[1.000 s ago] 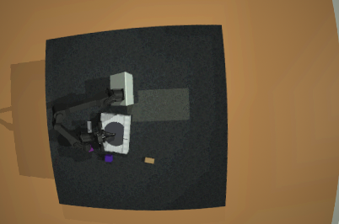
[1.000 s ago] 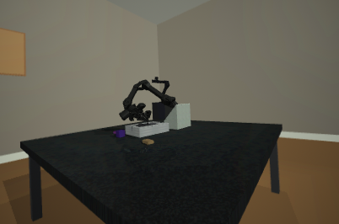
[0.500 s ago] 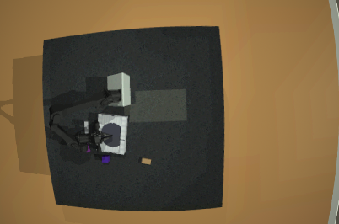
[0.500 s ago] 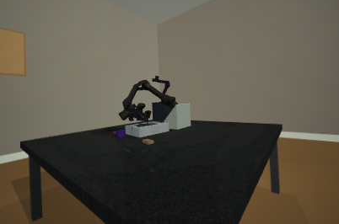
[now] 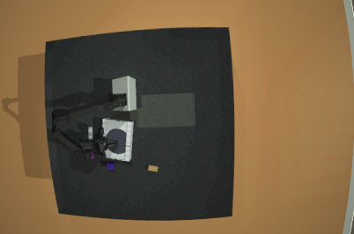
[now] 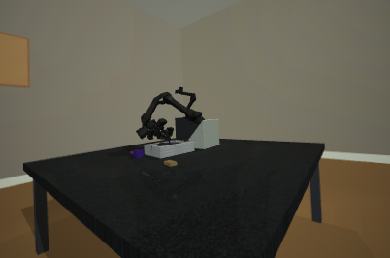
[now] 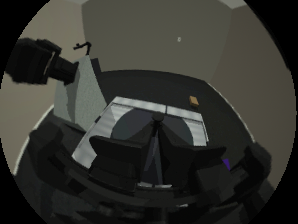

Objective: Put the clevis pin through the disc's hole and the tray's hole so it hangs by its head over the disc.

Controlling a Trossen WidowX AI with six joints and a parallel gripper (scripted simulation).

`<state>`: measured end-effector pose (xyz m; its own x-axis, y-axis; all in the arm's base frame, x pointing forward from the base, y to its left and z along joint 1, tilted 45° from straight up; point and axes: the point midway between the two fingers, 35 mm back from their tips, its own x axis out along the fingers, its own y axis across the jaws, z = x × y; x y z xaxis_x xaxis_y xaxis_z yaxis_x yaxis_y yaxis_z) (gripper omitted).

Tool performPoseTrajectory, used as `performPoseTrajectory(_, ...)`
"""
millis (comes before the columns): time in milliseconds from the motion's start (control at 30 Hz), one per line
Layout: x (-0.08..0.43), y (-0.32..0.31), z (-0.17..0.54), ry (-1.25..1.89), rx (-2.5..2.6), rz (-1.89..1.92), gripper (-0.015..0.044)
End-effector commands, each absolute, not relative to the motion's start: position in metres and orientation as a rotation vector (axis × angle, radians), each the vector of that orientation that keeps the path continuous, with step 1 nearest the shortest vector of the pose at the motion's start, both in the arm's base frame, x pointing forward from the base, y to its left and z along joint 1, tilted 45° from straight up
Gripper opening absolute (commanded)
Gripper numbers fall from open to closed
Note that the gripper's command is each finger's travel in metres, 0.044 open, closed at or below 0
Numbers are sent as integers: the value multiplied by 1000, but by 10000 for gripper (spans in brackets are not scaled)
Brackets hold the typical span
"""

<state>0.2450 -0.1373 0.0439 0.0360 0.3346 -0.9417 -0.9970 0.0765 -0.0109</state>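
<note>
In the top view, with twelve at the upper edge, the tray (image 5: 129, 150) (image 6: 170, 149) (image 7: 140, 104) lay on the dark table (image 5: 198, 179) (image 6: 194, 198) (image 7: 150, 82), left of its middle. The disc (image 5: 118, 137) (image 7: 125, 126) was inside the tray, its broad face up. The arm (image 5: 81, 110) (image 6: 154, 106) (image 7: 30, 62) reached from the pale block (image 5: 124, 89) (image 6: 211, 134) (image 7: 65, 105) at twelve o'clock from the tray, bent out towards nine, then brought the gripper (image 5: 115, 142) (image 6: 170, 142) (image 7: 156, 123) in over the disc from nine o'clock.

The jaws were clenched on the pin (image 7: 158, 116), with only a narrow space between them. In the wrist view its dark, round end showed at the fingertips, over the disc's middle region. Its shank was too hidden to tell whether it had entered either hole, and contact between the pin and the disc could not be made out.

A purple box (image 5: 110, 166) (image 6: 139, 153) (image 7: 226, 164) lay near the tray, between six and seven o'clock. A tan block (image 5: 152, 168) (image 6: 170, 163) (image 7: 194, 101) lay farther off at four. A small white piece (image 5: 90, 133) sat near the tray towards nine, and a grey patch (image 5: 168, 110) marked the table at two o'clock.
</note>
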Motion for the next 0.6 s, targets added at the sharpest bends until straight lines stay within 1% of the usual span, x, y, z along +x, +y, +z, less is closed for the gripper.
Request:
performPoseTrajectory(0,247,-139,45,972,-916,1274,0)
performPoseTrajectory(567,250,-139,45,972,-916,1274,0)
